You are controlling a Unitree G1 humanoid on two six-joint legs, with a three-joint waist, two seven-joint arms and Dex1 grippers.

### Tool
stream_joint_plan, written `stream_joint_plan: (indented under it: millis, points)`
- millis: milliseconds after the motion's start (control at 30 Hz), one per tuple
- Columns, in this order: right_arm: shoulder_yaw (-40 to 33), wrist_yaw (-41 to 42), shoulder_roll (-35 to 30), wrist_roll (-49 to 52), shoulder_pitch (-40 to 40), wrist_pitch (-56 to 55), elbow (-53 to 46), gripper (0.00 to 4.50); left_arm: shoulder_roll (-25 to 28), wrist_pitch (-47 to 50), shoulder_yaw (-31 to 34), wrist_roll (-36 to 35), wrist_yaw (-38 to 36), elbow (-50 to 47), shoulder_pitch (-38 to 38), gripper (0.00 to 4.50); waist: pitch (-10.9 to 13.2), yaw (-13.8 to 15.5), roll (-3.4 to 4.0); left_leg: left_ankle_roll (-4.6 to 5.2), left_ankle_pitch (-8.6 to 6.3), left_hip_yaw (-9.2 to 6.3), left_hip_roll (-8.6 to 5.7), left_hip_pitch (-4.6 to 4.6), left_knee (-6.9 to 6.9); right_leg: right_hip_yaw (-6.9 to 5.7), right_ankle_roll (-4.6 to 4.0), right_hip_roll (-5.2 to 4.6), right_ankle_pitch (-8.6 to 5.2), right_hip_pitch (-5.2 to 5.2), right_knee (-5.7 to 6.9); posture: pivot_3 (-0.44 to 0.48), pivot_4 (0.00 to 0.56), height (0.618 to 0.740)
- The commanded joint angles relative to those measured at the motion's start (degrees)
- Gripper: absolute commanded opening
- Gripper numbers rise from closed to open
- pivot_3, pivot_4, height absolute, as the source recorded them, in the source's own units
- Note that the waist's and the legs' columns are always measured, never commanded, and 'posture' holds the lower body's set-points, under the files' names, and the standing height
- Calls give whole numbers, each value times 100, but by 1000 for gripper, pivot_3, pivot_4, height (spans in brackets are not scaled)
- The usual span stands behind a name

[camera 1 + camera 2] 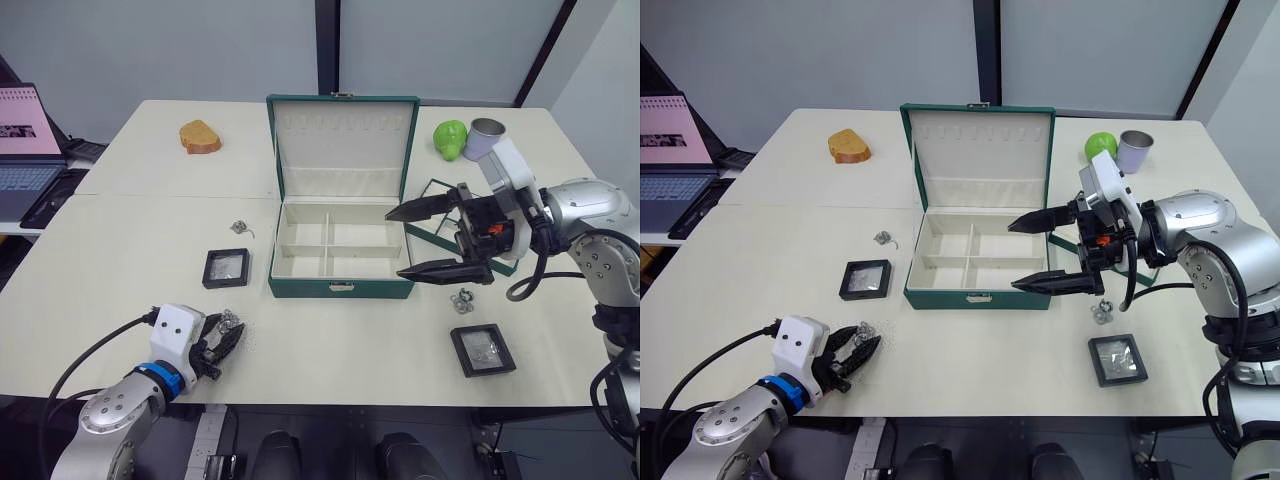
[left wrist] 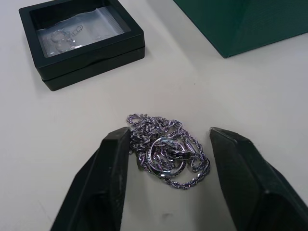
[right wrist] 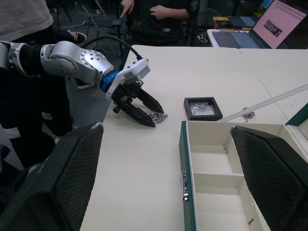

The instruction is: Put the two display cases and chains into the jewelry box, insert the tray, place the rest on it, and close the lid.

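My left gripper (image 2: 166, 159) has its fingers released either side of the coiled chain (image 2: 166, 149) on the tabletop (image 1: 120, 260), well left of the open jewelry box (image 1: 340, 288), where my right gripper (image 1: 430, 240) hangs spread wide.

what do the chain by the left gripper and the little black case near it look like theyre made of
The chain looks like polished silvery metal: twisted links and a ring that catch bright glints. It lies on the table between the open fingers of the left gripper. The display case seems to be glossy black plastic with a clear window, likely plastic film or acrylic, since pale contents show through under soft reflections.
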Motion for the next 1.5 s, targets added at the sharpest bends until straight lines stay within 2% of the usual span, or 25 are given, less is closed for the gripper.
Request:
stream_joint_plan:
  millis: [33,100,133,433,700,1033,1233,1300,1500]
  points:
    - [-149,20,-95,-25,-151,-52,-37,4500,25,68,-168,120,-21,298,122,1200,0,0,0,0,0,0,0,0,0,0,0,0,0,0,0,0,150,740]
    - [-154,27,-96,-33,-160,-55,-25,4500,23,33,-186,132,-15,337,107,685,0,0,0,0,0,0,0,1,0,0,0,0,0,1,-1,0,150,740]
    - [-160,24,-94,-33,-167,-54,-19,4500,23,-2,-199,153,-7,363,98,608,-1,0,2,0,0,0,0,1,0,-1,0,0,0,1,-1,0,150,740]
    - [-209,-4,-96,-31,-163,-50,29,4500,-110,-276,-135,91,47,402,6,608,-5,11,9,1,0,0,-1,1,0,0,0,0,0,3,-2,0,150,740]
    - [-207,36,-141,-93,-220,-108,154,4500,-269,9,418,-595,212,-578,27,608,-1,5,3,0,0,-1,0,-5,0,-2,0,0,0,1,-10,0,150,740]
    - [-89,196,-25,-246,-416,-241,459,4500,-127,609,622,-1053,550,-1366,-314,608,1,-2,1,-2,1,-2,0,-6,0,-1,0,0,0,2,-14,0,150,740]
    - [-69,254,15,-303,-448,-279,537,4500,-50,591,490,-789,576,-1241,-160,608,2,-4,1,-4,2,-1,0,-6,0,0,0,0,0,1,-18,0,150,740]
    - [-76,248,29,-315,-446,-276,537,4500,2,365,275,-417,542,-892,-23,608,2,-4,1,-4,2,-1,0,-6,0,1,0,0,0,2,-19,0,150,740]
    - [-116,231,23,-333,-415,-232,471,4500,-179,47,-71,-162,535,-475,-96,608,4,3,-1,-3,2,-1,0,-7,-1,0,0,0,0,1,-23,0,150,740]
